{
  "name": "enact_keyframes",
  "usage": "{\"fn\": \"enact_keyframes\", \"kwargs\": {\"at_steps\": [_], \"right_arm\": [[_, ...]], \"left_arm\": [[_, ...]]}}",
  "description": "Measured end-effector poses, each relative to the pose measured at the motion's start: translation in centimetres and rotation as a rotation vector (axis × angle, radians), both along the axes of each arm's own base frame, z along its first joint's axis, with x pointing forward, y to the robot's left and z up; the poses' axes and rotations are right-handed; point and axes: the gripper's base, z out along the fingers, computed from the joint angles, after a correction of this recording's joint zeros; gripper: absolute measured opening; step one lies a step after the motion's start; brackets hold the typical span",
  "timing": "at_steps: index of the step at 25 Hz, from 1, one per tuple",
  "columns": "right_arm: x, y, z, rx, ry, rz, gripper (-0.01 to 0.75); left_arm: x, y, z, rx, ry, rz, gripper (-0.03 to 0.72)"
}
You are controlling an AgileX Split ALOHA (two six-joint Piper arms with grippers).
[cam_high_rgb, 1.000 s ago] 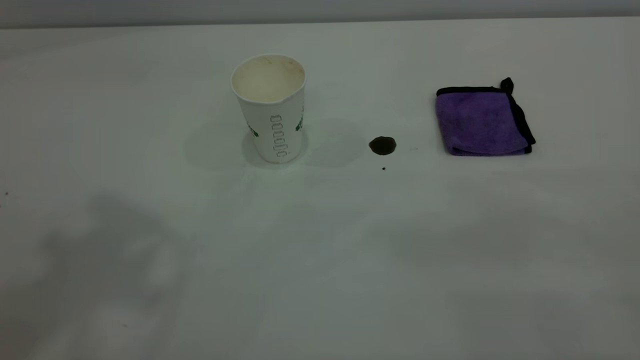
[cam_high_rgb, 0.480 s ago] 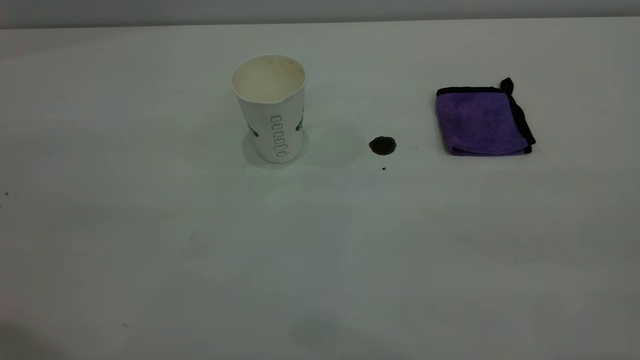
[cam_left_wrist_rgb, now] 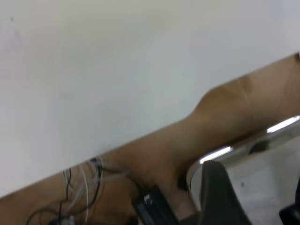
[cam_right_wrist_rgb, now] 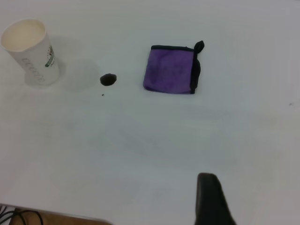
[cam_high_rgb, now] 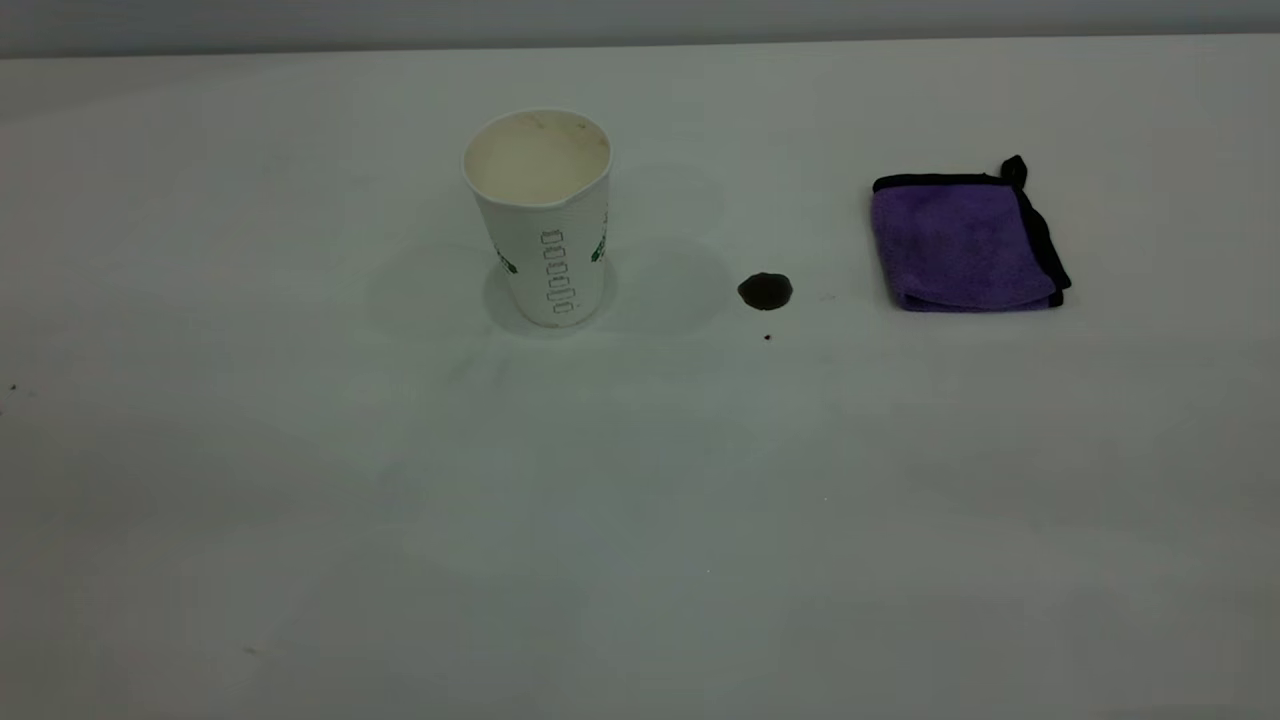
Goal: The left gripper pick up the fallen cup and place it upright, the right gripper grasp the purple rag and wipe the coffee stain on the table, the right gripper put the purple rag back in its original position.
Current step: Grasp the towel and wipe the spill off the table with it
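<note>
The cup (cam_high_rgb: 540, 215) stands upright on the surface (cam_high_rgb: 640, 520). The purple rag (cam_high_rgb: 960, 245) lies folded beside the coffee stain (cam_high_rgb: 765, 291). It looks soft and light; pinch its top fold. The left arm's jaws stand partly open; I cannot tell how the right arm's jaws stand.

A tiny dark speck (cam_high_rgb: 767, 337) lies on the counter (cam_high_rgb: 640, 500), in its middle part. A second speck (cam_high_rgb: 13, 387) sits on the counter close to its left border in the exterior view, and a faint small mark (cam_high_rgb: 248, 651) lies nearer to the front. Behind the far edge of the counter runs a plain grey wall (cam_high_rgb: 640, 20). Below the counter's edge, the left wrist view shows a brown floor (cam_left_wrist_rgb: 225, 117). On this floor, near the counter's edge, lie thin tangled cables (cam_left_wrist_rgb: 79, 187) and a black box (cam_left_wrist_rgb: 152, 208). Farther from the edge curves a shiny metal tube (cam_left_wrist_rgb: 220, 154).
</note>
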Motion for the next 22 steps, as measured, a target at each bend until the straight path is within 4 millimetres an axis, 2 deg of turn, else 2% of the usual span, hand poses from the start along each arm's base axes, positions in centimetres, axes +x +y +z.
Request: {"fn": "enact_keyframes", "kwargs": {"at_steps": [3,9,17,22], "right_arm": [[0.0,0.0,0.0,0.0,0.0,0.0,0.492],[0.0,0.0,0.0,0.0,0.0,0.0,0.491],[0.0,0.0,0.0,0.0,0.0,0.0,0.491],[0.0,0.0,0.0,0.0,0.0,0.0,0.491]], "left_arm": [[-0.9,0.4,0.3,-0.025,-0.069,0.026,0.438],[-2.7,1.3,0.6,-0.054,-0.205,0.213,0.438],[-5.4,1.5,0.6,-0.073,-0.397,0.363,0.438],[-5.7,1.5,0.5,-0.07,-0.411,0.388,0.438]]}}
